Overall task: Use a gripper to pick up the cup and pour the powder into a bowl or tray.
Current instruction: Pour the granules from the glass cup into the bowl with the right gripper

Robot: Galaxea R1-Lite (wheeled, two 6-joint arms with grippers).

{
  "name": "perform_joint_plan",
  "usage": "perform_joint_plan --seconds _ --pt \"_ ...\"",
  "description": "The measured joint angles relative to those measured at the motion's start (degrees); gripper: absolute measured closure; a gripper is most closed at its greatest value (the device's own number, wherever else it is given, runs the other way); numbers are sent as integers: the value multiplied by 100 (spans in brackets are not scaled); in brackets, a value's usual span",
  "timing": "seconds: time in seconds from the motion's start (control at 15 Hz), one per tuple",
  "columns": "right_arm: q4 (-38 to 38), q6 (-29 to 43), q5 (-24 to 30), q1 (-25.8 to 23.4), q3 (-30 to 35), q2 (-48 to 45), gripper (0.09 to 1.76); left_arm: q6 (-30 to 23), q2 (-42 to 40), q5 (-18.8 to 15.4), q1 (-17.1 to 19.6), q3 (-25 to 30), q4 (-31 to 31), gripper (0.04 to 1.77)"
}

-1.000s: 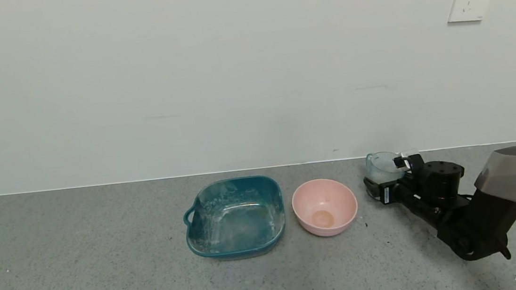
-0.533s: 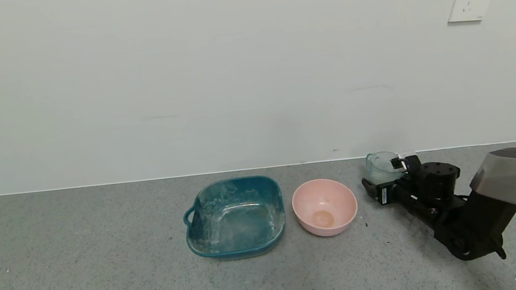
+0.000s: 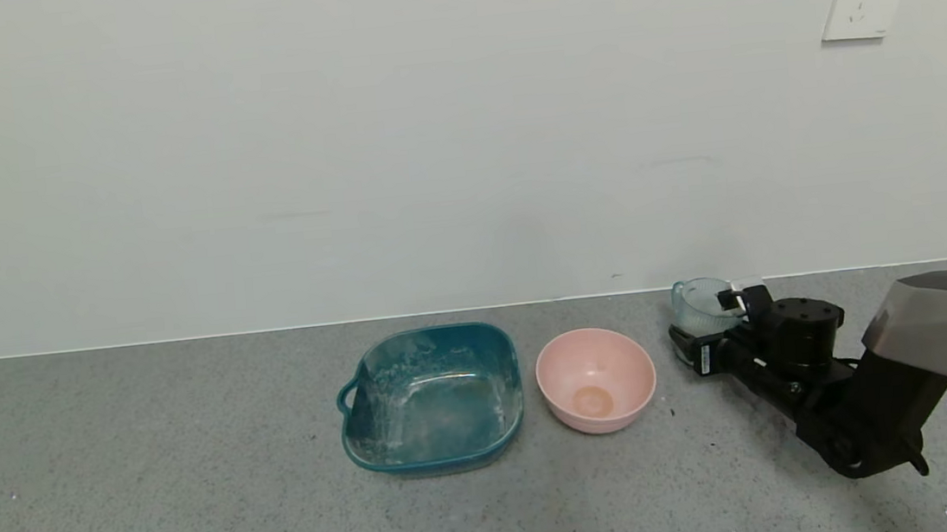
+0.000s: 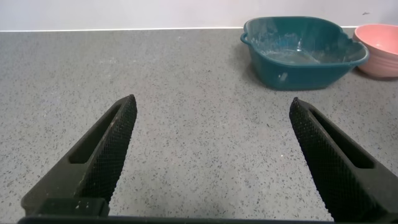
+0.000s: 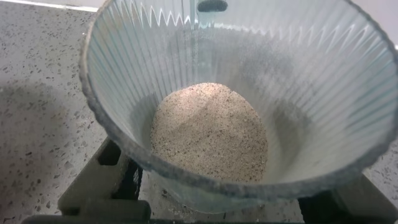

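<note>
Ribbed cup clamped in right end effector near wall edge; left end effector spread apart.

Soft, even light fills the room. The black robot arm casts a faint shadow at lower right. Nothing glares or blurs.

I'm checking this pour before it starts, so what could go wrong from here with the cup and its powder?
The cup is at the right gripper with loose powder heaped inside; a quick lift or tilt could spill it on the counter. The pink bowl lies between the cup and the teal tray, so a low carry might clip it or drop powder into it. The left gripper is open, far from the work.
</note>
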Motion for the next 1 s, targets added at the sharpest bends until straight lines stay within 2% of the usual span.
perform_joint_plan --seconds 0.6,1.0 --pt "119 0 2 -2 52 -210 49 0 0 0 0 0 0 5" --pt "1134 -166 52 77 -30 -1034 49 0 0 0 2 0 2 5"
